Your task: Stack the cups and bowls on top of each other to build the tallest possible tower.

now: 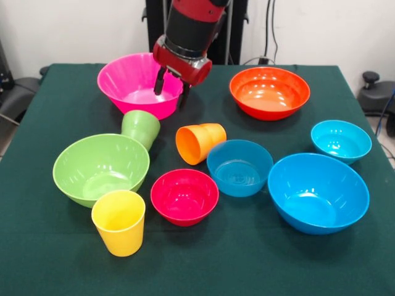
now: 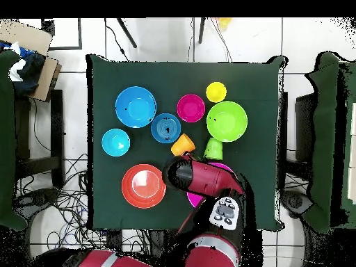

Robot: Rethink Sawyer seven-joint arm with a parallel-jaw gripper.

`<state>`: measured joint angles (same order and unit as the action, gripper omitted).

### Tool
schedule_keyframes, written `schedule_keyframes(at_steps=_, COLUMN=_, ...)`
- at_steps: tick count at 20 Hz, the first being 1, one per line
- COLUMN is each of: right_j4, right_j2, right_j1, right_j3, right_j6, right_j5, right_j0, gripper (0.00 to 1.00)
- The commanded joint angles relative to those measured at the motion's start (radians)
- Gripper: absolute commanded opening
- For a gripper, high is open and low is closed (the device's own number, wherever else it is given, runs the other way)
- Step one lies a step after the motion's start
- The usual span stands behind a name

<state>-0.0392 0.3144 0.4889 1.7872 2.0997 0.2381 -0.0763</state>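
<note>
Cups and bowls lay spread, unstacked, over the dark green tablecloth (image 1: 55, 259). From my screen I saw the gripper (image 1: 171, 86) hanging over the pink bowl (image 1: 133, 83), though whether its fingers were pinching anything I couldn't tell. The green cup (image 1: 141, 127) leaned against the light green bowl (image 1: 99, 168); the orange cup (image 1: 199, 143) lay on its side; the yellow cup (image 1: 119, 222) stood upright beside the red bowl (image 1: 184, 196). Around the table ran white floor tiles (image 2: 76, 90) and tangled cables (image 2: 69, 201).

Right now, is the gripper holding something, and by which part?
It cannot be told: the gripper is at the near rim of the pink bowl, one finger inside, one outside.
</note>
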Motion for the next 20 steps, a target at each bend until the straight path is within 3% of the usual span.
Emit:
schedule_keyframes(at_steps=1, right_j4=0.041, right_j2=-0.121, right_j1=-0.114, right_j3=-0.082, right_j6=0.073, right_j5=-0.114, right_j0=0.006, gripper=1.00)
schedule_keyframes(at_steps=20, right_j4=0.037, right_j2=-0.103, right_j1=-0.097, right_j3=-0.075, right_j6=0.055, right_j5=-0.083, right_j0=0.014, gripper=1.00)
